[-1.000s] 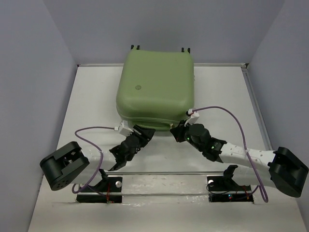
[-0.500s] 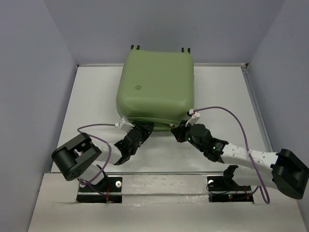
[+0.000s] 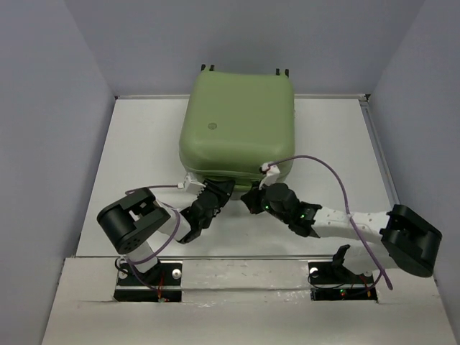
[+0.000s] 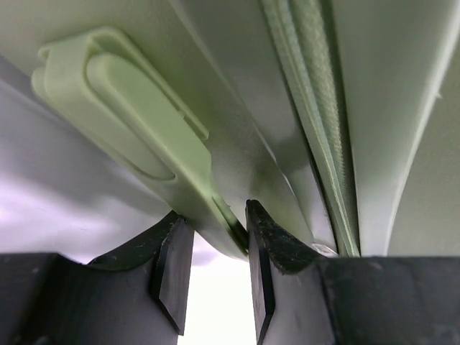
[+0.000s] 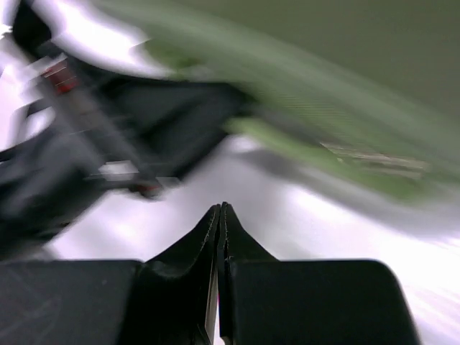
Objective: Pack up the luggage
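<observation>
We see left gripper (image 4: 213, 219) jaws part-open w/ end of luggage (image 3: 237, 122) handle (image 4: 136, 122) btwn them, clamped; right gripper (image 5: 219, 215) pinched fully closed, empty, nr luggage front edge

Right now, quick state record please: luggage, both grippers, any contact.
luggage: light green, lid down, lying flat toward the far side of the table
left gripper: partly open, fingers on either side of the end of the luggage's handle; gripping it
right gripper: shut, empty, close to the luggage's near edge
contact: left gripper at the handle only; right gripper contact unclear because its wrist view is blurred
</observation>
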Robot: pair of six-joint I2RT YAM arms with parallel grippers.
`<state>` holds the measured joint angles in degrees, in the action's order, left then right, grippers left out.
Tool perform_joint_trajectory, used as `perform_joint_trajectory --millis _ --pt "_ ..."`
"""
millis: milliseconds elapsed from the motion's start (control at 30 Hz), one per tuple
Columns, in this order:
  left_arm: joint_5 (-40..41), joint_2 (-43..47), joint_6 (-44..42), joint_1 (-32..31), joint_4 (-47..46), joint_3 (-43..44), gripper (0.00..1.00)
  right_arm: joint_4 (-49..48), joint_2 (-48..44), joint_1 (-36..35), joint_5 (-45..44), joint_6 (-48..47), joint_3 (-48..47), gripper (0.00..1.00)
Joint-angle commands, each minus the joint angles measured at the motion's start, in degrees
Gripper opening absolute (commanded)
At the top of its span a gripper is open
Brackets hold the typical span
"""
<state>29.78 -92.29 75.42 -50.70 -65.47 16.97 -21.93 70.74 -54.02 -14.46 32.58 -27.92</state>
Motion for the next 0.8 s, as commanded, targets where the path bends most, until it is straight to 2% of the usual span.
perform_joint_trajectory --millis 0,67,233,367,400,467,500,600,633,767 --pt "-3.9 -2.1 -9.0 -4.1 -5.8 3.9 0.06 -2.3 7.5 -10.1 10.2 -3.7 -11.7 0.07" --pt "-4.4 -2.8 -8.5 -4.1 -8.3 3.0 0.06 -3.2 10.7 -11.7 13.1 -5.2 -17.2 0.07" --pt "-4.3 -2.5 -8.0 -4.1 -9.4 0.6 0.06 -2.6 14.3 -15.5 12.6 -5.7 -20.9 0.07" --pt "-3.6 -1.0 -8.4 -4.1 -7.9 -0.2 0.06 0.9 8.7 -15.5 2.4 -2.1 -14.0 0.07" --pt "-3.6 -0.4 -8.5 -4.1 -7.5 -0.1 0.06 5.5 5.1 -15.5 -4.7 -0.6 -11.6 0.07" --pt "-3.8 -0.3 -8.5 -4.1 -7.4 -0.2 0.06 12.3 1.9 -15.5 -10.7 0.3 -9.5 0.08" --pt "-3.9 -0.3 -8.8 -4.1 -7.4 -0.1 0.06 14.3 -0.8 -13.2 -13.3 1.5 -8.0 0.16" --pt "-4.4 -0.2 -9.1 -4.1 -7.1 0.2 0.06 18.1 -5.5 -7.3 -13.9 1.9 -5.8 0.32" --pt "-4.5 -0.1 -9.1 -4.1 -7.0 0.2 0.06 18.6 -6.4 -5.5 -13.1 1.7 -5.3 0.42" --pt "-5.1 0.5 -9.2 -4.1 -6.4 0.2 0.06 19.8 -7.5 -0.4 -13.3 -0.1 -5.0 0.47"
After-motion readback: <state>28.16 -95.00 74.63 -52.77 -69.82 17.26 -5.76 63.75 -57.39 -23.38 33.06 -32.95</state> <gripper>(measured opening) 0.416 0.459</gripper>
